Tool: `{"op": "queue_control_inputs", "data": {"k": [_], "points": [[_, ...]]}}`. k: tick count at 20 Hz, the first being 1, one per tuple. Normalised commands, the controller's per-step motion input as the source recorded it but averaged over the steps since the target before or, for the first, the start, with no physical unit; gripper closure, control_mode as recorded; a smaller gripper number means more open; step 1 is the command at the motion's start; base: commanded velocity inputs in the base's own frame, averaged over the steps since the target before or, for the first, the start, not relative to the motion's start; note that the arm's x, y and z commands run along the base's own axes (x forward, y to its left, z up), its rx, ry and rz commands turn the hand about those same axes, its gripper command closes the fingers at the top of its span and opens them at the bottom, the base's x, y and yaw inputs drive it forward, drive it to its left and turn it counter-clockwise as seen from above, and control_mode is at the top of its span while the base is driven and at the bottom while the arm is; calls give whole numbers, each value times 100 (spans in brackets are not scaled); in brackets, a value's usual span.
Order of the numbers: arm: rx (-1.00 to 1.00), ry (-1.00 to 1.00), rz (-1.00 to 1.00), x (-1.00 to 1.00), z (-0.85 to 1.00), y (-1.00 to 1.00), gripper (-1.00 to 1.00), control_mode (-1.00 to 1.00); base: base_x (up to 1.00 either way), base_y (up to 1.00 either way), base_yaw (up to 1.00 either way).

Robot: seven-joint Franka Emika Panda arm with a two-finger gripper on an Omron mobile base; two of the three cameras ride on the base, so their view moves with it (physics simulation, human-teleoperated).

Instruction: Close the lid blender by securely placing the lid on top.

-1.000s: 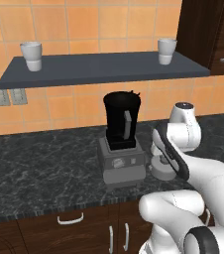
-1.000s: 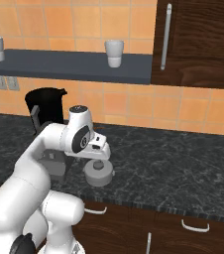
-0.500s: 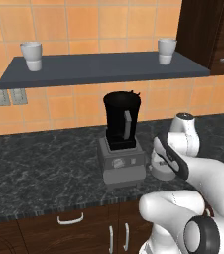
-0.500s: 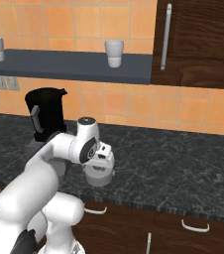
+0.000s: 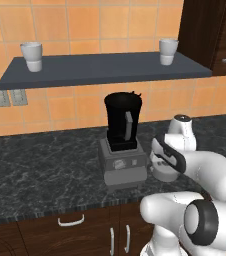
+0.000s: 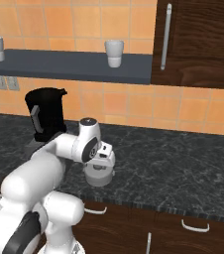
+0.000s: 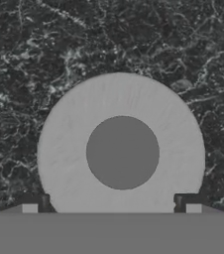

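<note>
The lid (image 7: 121, 151) lies flat on the dark speckled counter (image 6: 183, 168), just to the right of the blender (image 5: 122, 140), whose black jar stands open-mouthed on its grey base. The gripper (image 7: 114, 204) hangs right over the lid, its two finger tips (image 7: 40, 202) spread wide, one at each side of the disc's rim and seemingly not yet pressing it, though the tips are barely in sight. Above the blender a grey shelf (image 5: 105, 70) carries two white cups (image 5: 32, 55)
</note>
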Motion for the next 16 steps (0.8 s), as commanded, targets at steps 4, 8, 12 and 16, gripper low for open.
{"op": "queue_control_inputs", "data": {"k": [4, 8, 12, 16], "points": [[0, 2, 0, 24, -20, 0, -100, -100, 0, 0, 0], [0, 3, 0, 14, -18, 0, -100, -100, 0, 0, 0], [0, 5, 0, 12, -22, 0, -100, -100, 0, 0, 0], [-4, 7, 0, -7, -41, 0, 100, -100, 0, 0, 0]]}}
